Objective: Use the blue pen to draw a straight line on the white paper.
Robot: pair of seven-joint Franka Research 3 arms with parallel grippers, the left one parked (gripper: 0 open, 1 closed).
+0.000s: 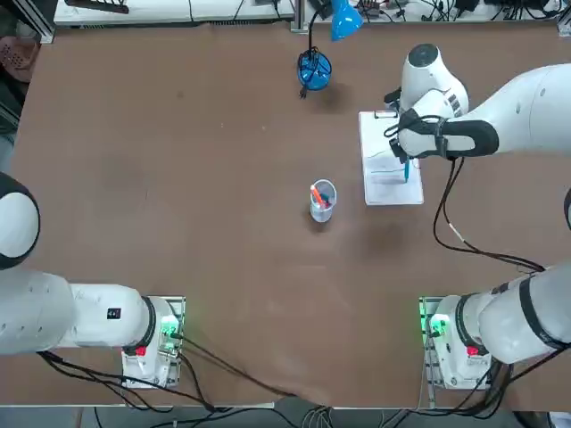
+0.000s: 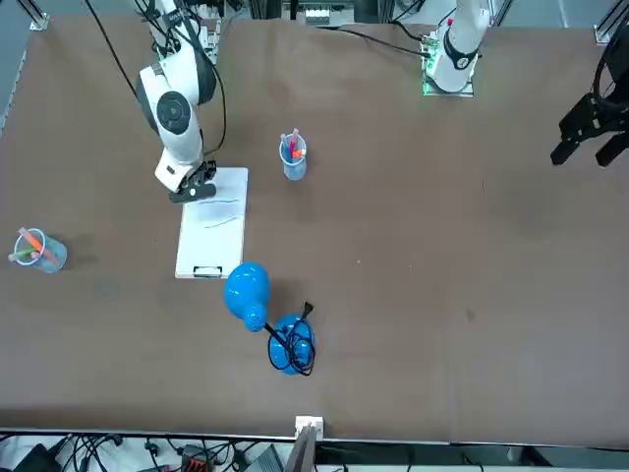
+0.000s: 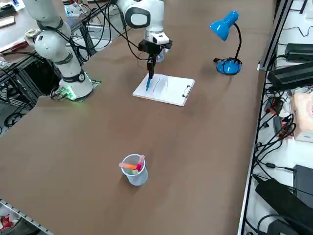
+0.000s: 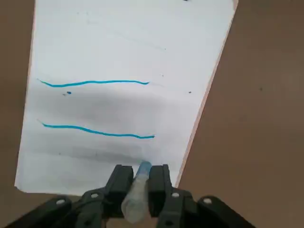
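Blue ink is already on the white paper (image 4: 123, 57): through our wrist camera we see two long strokes across the sheet, one above the other, both nearly straight with only a light wave, and one small ink dot just under the upper stroke. We judge that the main part of the task, another straight line on the paper, is still to be done.

Our right gripper (image 4: 140, 176) has its two fingers pressed against the blue pen (image 4: 137, 190), pinching the barrel between them. The pen stands close to upright, with the tip pointing down at the sheet. From the side camera the blue pen (image 3: 148, 82) hangs under the right gripper (image 3: 152, 55) with its tip at the end of the sheet away from the metal clip (image 3: 187, 91). We cannot tell if the tip touches the paper now or is a little above it.

The paper lies on its clipboard on the brown table (image 1: 178, 178), in the right half as the overhead camera shows it, with the clip end toward the blue desk lamp (image 1: 314, 69). A clear cup (image 1: 322, 200) with orange and pink pens stands near the sheet, apart from it, and another such cup (image 3: 134, 169) is well away.

What is left, in our opinion, is to draw another line across the sheet, below the two strokes.
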